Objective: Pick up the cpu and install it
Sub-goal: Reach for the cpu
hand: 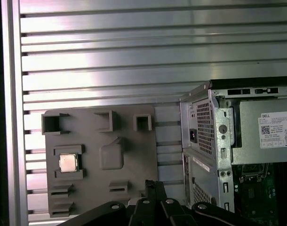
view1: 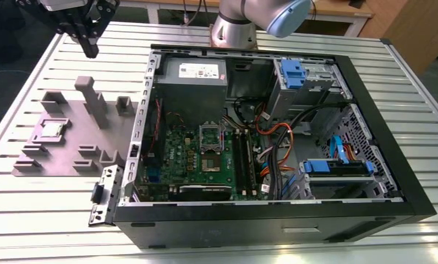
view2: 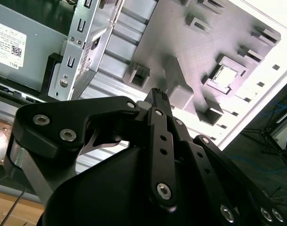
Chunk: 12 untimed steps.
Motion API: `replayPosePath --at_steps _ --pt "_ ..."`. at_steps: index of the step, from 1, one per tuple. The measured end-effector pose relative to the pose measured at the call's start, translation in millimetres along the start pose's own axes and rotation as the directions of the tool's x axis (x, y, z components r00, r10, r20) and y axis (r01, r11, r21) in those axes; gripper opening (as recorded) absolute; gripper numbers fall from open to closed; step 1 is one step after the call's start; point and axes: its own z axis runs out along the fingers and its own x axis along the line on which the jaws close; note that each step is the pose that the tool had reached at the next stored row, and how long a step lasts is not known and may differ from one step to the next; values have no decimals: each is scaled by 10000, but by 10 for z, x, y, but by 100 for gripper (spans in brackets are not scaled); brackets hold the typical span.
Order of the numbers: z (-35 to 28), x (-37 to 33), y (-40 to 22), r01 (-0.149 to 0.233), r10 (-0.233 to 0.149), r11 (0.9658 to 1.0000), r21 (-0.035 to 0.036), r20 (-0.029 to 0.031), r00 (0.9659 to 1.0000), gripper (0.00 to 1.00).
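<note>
in the exterior view we see the cpu [view1: 52, 129] seated in a recess of the grey fixture plate [view1: 28, 165], well apart from the empty gripper [view1: 91, 52], whose fingers are pressed together. in the second wrist view glare washes out the cpu [view2: 227, 75]. in the first wrist view the picture's edge cuts off the gripper's body.

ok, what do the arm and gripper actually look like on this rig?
The arm is smooth silver-grey tubing with a rounded light-blue joint cap. The gripper is matte black, built of angular linkage bars pinned with silver screws and dotted with small holes. The bars narrow to slim tips on a bulky black body.
</note>
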Motion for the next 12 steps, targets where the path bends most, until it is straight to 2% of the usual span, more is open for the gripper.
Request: replayPosePath --at_steps 7,12 --pt "0 20 -1 -1 1 10000 0 0 10000 11" --pt "1 85 -7 0 0 10000 0 0 10000 11"
